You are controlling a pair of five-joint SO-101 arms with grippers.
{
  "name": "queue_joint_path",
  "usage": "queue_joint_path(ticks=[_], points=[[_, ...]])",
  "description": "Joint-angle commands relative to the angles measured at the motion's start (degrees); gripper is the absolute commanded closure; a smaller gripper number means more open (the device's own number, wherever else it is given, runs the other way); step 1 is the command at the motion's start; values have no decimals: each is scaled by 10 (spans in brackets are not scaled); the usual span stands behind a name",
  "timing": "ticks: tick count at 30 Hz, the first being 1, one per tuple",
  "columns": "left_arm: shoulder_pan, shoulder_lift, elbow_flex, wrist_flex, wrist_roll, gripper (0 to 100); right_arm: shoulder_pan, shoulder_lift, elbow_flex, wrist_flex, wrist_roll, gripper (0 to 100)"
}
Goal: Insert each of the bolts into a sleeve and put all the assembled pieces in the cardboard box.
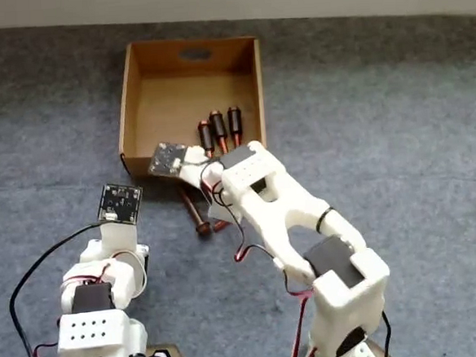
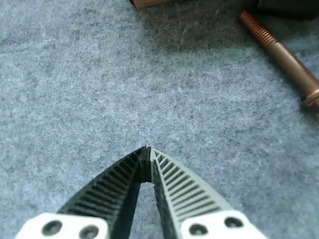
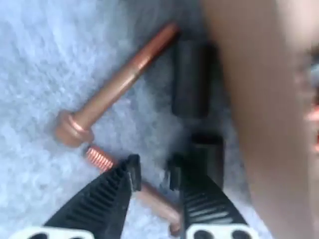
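Got 3 assembled pcs (image 1: 218, 129) in cardboard box (image 1: 127, 113), toward its near-right corner. Seeing right gripper (image 3: 152, 172) part-open, nothing clamped, over loose bolts (image 3: 119, 82) + sleeves (image 3: 189, 79) on carpet (image 2: 75, 74) just outside box. Also left gripper (image 2: 146, 152) pinched closed, empty.

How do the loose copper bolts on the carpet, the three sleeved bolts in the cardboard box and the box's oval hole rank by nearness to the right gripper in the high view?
From the right gripper:
1. Loose copper bolts, on the grey carpet just outside the cardboard box.
2. Three sleeved bolts, inside the box.
3. Oval hole, in the box's far wall.
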Motion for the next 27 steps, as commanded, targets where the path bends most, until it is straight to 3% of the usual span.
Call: queue_joint_path(ticks=[1, 19, 27], points=[[0, 0, -2, -10, 2, 980, 1, -1, 0, 22, 10, 875], [0, 0, -2, -10, 2, 980, 14, -60, -48, 57, 10, 875], [0, 0, -2, -10, 2, 980, 29, -58, -42, -30, 10, 875]])
